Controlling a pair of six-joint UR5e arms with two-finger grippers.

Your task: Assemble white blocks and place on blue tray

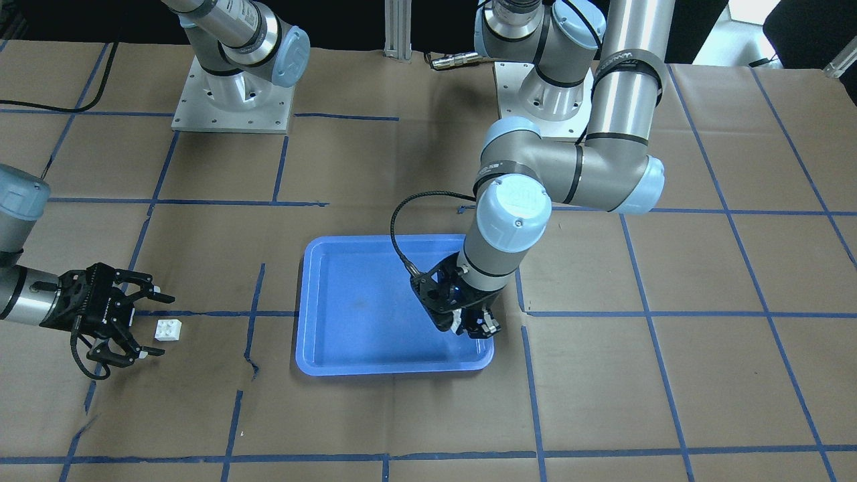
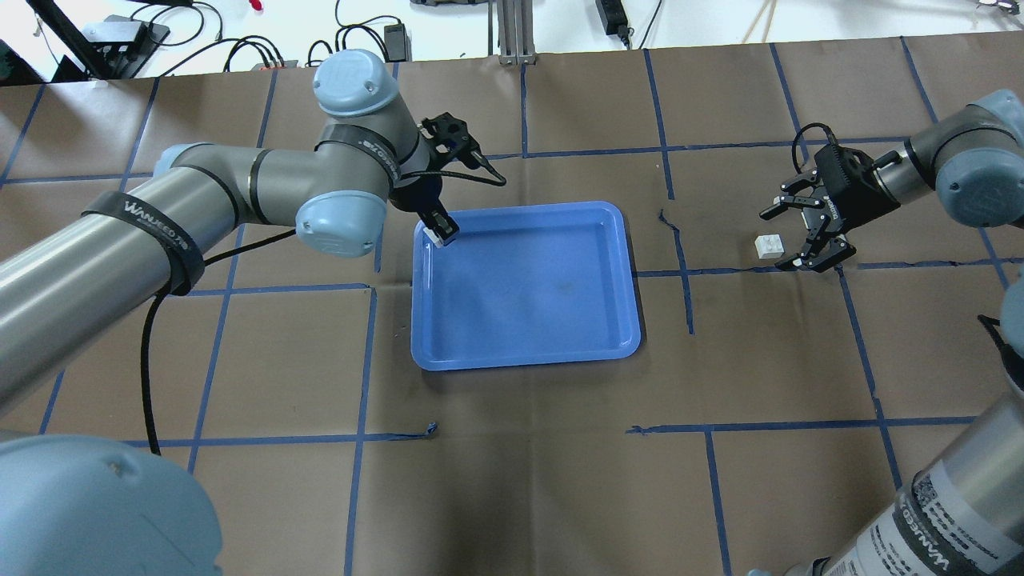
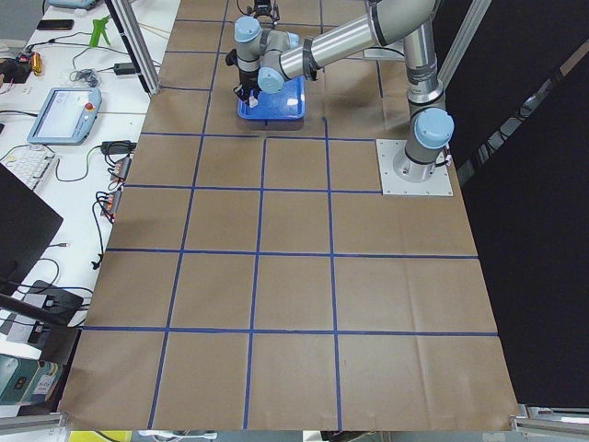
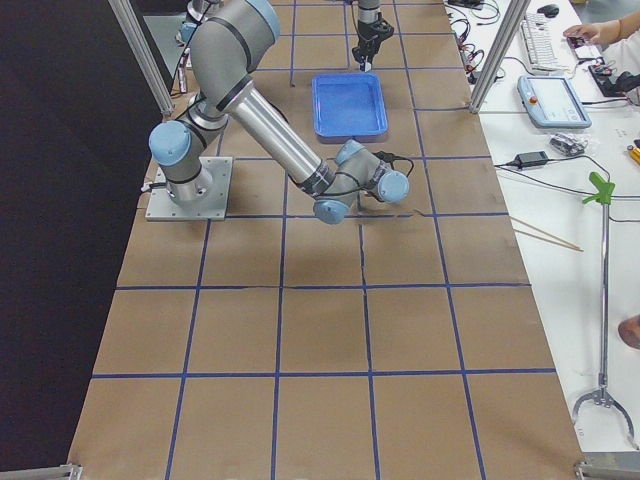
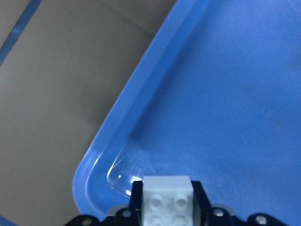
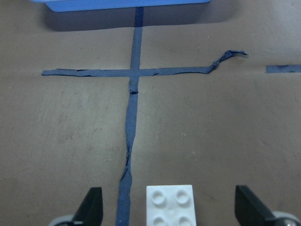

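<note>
The blue tray lies mid-table; it also shows in the front view. My left gripper is shut on a white block over the tray's corner; in the front view this gripper is low over the tray. A second white block lies studs up on the brown paper, also in the front view and the right wrist view. My right gripper is open with its fingers on either side of this block, not touching it.
Brown paper with blue tape lines covers the table. A curled, torn strip of tape lies between the right gripper and the tray's edge. The arm bases stand at the table's robot side.
</note>
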